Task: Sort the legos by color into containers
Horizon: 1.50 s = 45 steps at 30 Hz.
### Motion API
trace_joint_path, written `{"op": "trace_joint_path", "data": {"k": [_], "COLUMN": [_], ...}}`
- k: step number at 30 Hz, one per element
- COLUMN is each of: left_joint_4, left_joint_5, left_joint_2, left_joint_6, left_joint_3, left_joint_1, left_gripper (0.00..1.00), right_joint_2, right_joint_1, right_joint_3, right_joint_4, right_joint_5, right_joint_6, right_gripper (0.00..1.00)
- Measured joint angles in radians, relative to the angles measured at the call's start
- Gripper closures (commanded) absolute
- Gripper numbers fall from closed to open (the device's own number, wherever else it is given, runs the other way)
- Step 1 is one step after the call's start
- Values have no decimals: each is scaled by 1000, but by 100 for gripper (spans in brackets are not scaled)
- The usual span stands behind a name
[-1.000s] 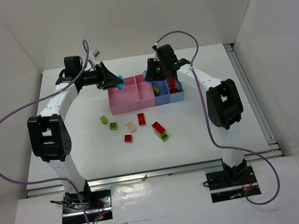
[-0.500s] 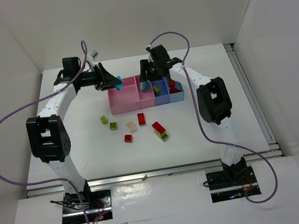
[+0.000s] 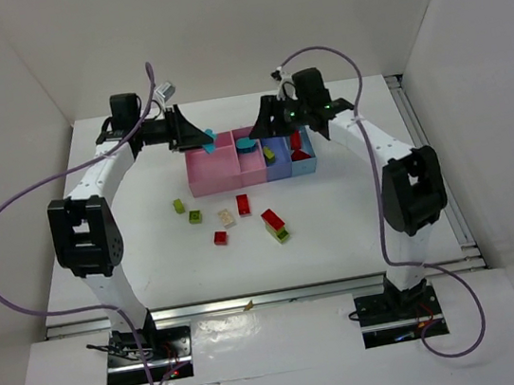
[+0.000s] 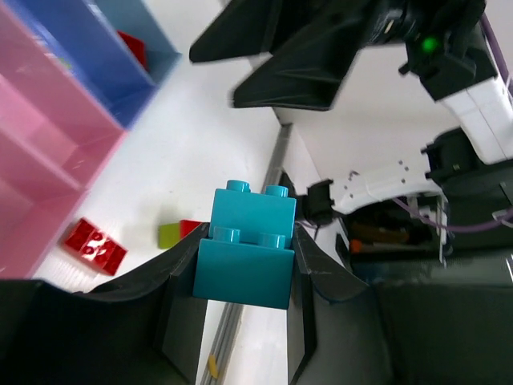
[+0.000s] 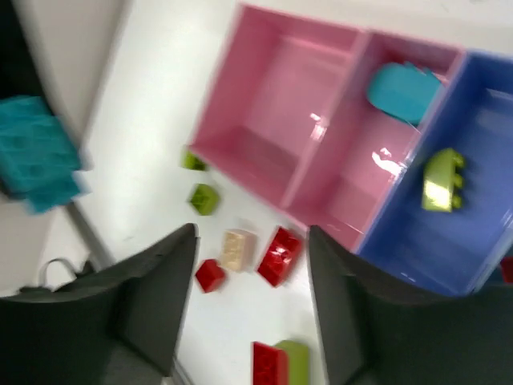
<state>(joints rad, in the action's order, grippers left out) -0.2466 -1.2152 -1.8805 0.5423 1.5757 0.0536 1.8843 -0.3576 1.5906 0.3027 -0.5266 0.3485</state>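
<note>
**Sorting scene, overhead and wrist views.** A white table [image 3: 130, 239] bears the containers [image 3: 223, 187], four joined bins whose long axis runs left to right. From the left they are a wide pink bin [image 3: 210, 165], a narrow pink bin [image 3: 252, 167], a blue bin [image 3: 279, 166] and a light-blue bin [image 3: 305, 165].

The left gripper [image 4: 250, 231] hangs at the containers' far left corner. It pinches a cyan brick [image 4: 244, 249] whose studs point away from the wrist, toward the containers.

The right gripper [image 5: 252, 233] hovers over the containers' middle with its fingers [image 5: 152, 297] spread and nothing between them.

Inside the containers:
- A cyan piece [image 5: 403, 90] lies in the narrow pink bin.
- A yellow-green brick [image 5: 442, 180] lies in the blue bin.
- A red brick [image 3: 296, 141] lies in the light-blue bin.

On the containers' near side lie the loose legos:
- A red and yellow-green stack [image 3: 275, 224] has its long axis diagonal to the containers.
- A second red brick [image 3: 242, 204] has its long axis square to the containers.
- A beige brick [image 3: 227, 218], a small red brick [image 3: 219, 238] and two yellow-green bricks [image 3: 195, 216] lie beside it.
</note>
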Motion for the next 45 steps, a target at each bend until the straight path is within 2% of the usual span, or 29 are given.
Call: {"op": "trace_joint_path", "data": {"k": [2, 10, 20, 23, 26, 31, 39, 45], "left_joint_4": [22, 101, 125, 71, -70, -267, -344, -339], "left_joint_5": [-37, -134, -172, -159, -88, 171, 486, 587], "left_joint_2": [-10, -43, -44, -50, -61, -59, 0, 49], "left_joint_6": [4, 18, 8, -28, -142, -387, -594, -652], "left_joint_3": [11, 26, 37, 69, 156, 309, 220, 158], "left_joint_1": [16, 74, 99, 101, 106, 153, 221, 220], "left_gripper": [100, 100, 100, 100, 100, 100, 100, 100], "right_joint_2": [-47, -64, -40, -40, -35, -35, -34, -31], "right_joint_1": [24, 14, 3, 7, 19, 67, 82, 82], "right_joint_3": [-10, -9, -6, 4, 35, 7, -119, -118], "right_joint_4": [-30, -158, -234, -224, -184, -153, -252, -314], "right_joint_5": [-80, -366, -472, -465, -431, -410, -428, -440], "right_joint_6": [2, 49, 117, 150, 219, 417, 711, 787], "right_gripper": [28, 26, 26, 28, 28, 28, 26, 26]}}
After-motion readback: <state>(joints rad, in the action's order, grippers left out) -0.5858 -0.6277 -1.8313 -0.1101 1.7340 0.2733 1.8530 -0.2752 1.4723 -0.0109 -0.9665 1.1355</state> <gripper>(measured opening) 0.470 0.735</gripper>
